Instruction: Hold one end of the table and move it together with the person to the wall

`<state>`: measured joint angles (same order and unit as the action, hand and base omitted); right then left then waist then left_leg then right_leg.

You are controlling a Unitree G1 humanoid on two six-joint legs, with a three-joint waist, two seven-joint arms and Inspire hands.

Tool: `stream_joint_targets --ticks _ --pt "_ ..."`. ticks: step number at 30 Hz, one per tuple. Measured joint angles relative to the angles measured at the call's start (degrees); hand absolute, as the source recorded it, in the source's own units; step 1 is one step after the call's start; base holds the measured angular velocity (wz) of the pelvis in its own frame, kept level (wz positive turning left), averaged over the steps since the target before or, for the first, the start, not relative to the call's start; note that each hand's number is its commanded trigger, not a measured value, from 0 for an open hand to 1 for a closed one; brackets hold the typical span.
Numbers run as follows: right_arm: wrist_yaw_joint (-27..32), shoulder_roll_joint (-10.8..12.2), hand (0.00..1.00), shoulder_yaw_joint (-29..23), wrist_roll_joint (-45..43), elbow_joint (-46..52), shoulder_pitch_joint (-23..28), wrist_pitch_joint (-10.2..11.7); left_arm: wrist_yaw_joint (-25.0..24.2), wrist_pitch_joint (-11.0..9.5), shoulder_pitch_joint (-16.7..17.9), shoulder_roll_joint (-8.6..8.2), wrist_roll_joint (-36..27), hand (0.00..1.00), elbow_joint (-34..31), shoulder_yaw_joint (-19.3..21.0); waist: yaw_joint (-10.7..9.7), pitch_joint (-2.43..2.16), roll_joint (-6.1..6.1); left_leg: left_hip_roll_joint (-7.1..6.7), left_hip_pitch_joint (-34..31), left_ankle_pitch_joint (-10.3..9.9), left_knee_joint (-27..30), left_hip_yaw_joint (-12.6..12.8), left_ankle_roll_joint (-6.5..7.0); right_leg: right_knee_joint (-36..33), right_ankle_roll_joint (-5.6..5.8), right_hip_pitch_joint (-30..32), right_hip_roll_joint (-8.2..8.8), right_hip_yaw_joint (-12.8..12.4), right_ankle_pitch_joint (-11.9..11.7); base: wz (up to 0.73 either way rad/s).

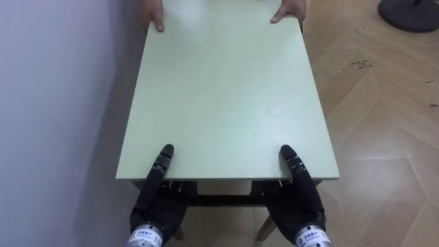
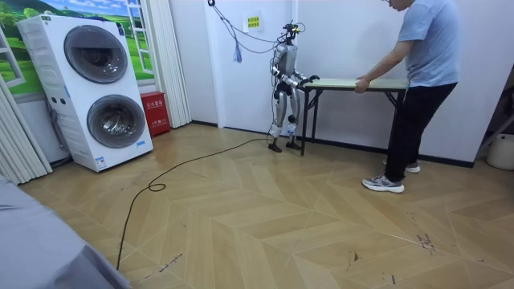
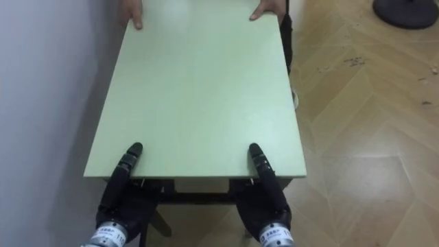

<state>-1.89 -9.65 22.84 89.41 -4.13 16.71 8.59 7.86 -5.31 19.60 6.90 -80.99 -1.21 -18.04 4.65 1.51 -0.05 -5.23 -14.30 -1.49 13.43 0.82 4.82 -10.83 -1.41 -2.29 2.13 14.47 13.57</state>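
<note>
Against the wall (image 1: 55, 103): table (image 1: 226, 89), pale green top. Near edge: robot's left hand (image 1: 156, 206) and right hand (image 1: 298, 202), thumbs on top, other fingers tucked beneath, apparently pinching the board. Far edge: person's hands (image 1: 154, 17) gripping it.

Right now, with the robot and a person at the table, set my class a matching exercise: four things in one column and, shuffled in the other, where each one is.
Things
1. robot's left hand
2. robot's right hand
3. person's hands
4. washing machines

Places
A. on the far end of the table
B. at the table's near end, on the side of the open floor
C. at the room view's left, beside a curtain
D. at the table's near end, on the side of the wall

Pairs: 1-D, 2-B, 3-A, 4-C
</note>
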Motion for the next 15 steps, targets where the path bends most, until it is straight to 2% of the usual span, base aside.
stream_joint_targets --ticks 8,11,15 --pt "0.84 -1.27 1.00 -0.78 -0.20 -0.05 0.03 -1.35 0.25 0.77 0.54 -0.99 -0.02 1.00 0.97 -0.01 0.26 0.11 -0.17 -0.55 0.90 -0.91 -0.03 0.63 1.28 0.08 0.91 -0.96 0.72 -0.40 -0.53 -0.01" --pt "0.84 -1.06 1.00 -1.50 -0.32 -0.45 0.14 -2.43 0.21 1.00 0.53 -0.98 0.12 1.00 1.28 -0.08 0.32 0.12 -0.15 -0.58 0.92 -1.22 0.21 0.71 1.74 0.10 1.28 -0.88 0.79 -0.99 -0.75 -0.05" --pt "0.82 -0.42 1.00 -1.54 -0.61 -1.32 0.27 -2.43 0.03 1.14 0.53 -0.95 0.84 1.00 1.77 -0.13 0.36 0.18 -0.03 -0.69 0.96 -1.47 0.36 0.83 2.12 0.15 1.63 -0.76 0.77 -2.17 -0.96 -0.07"
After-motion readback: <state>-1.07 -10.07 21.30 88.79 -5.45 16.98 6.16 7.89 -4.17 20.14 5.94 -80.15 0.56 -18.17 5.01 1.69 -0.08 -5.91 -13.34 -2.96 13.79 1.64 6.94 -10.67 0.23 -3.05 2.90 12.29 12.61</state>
